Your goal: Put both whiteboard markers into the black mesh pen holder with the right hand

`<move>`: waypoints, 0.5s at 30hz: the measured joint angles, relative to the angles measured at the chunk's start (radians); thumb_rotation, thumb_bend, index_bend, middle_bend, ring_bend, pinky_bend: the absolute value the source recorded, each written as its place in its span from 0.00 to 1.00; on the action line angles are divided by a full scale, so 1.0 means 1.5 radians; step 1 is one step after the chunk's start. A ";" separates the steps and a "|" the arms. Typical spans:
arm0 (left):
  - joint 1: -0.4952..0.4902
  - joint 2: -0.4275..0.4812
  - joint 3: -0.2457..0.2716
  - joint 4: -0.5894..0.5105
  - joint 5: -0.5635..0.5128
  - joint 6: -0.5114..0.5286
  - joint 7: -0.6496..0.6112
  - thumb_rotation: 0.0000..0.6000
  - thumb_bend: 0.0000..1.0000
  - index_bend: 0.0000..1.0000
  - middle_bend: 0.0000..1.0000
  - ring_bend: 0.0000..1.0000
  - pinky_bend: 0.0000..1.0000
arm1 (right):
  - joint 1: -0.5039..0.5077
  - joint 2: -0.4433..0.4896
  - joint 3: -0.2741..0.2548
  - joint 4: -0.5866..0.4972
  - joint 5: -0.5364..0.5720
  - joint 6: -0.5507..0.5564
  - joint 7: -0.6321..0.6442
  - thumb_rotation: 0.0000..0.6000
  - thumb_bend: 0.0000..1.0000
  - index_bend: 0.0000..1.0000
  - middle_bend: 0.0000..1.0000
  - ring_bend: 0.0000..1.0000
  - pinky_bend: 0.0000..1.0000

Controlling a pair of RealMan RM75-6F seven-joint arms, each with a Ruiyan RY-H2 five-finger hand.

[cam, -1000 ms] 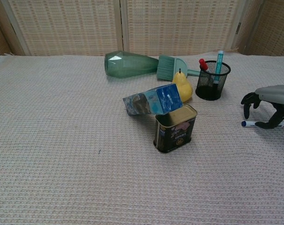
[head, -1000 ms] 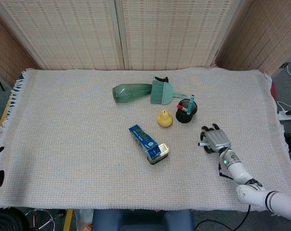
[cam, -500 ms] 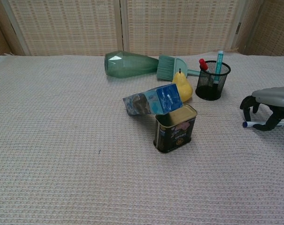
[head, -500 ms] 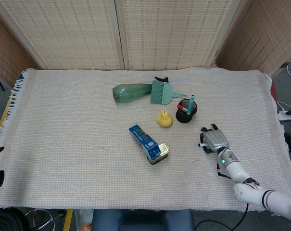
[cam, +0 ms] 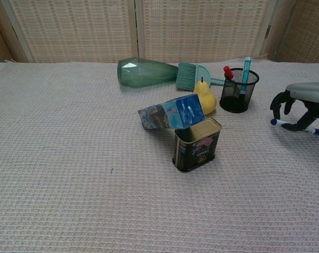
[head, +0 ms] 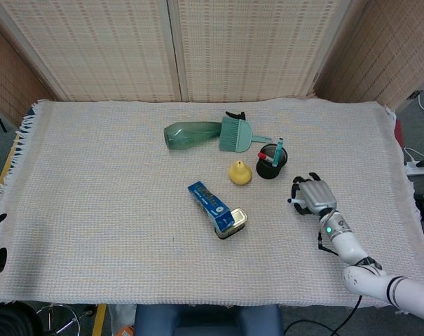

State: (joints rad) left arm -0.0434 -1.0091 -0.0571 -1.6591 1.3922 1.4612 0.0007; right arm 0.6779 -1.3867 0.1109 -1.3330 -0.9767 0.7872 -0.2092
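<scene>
Gripping the blue-capped white whiteboard marker (cam: 298, 126) in curled fingers (cam: 278, 108), the right hand (cam: 301, 108) held it just off the counter, right of the black mesh pen holder (cam: 238, 90). One marker apparently already stood inside; next came carrying this one over the rim, tipping it upright.

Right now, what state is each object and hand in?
right hand: holds the blue-capped marker above the cloth
black mesh pen holder: upright, red-capped marker and teal pen inside
green bottle: lying down
tin: upright, closed
blue carton: tipped over
pear: upright
</scene>
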 measured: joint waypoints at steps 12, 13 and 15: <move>0.004 0.003 0.003 -0.008 0.015 0.013 0.002 1.00 0.49 0.13 0.00 0.00 0.10 | -0.004 0.074 0.138 -0.067 -0.091 0.035 0.325 1.00 0.35 0.60 0.20 0.29 0.11; 0.004 0.003 0.004 -0.008 0.016 0.013 0.003 1.00 0.49 0.13 0.00 0.00 0.10 | -0.002 0.076 0.152 -0.065 -0.100 0.036 0.365 1.00 0.35 0.60 0.20 0.29 0.11; 0.005 0.003 0.004 -0.008 0.017 0.015 0.006 1.00 0.49 0.13 0.00 0.00 0.10 | 0.003 0.076 0.171 -0.057 -0.113 0.037 0.426 1.00 0.35 0.61 0.20 0.29 0.11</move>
State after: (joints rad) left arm -0.0364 -1.0053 -0.0513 -1.6715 1.4175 1.4839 0.0095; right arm 0.6820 -1.2722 0.3671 -1.4189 -1.1464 0.8430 0.4299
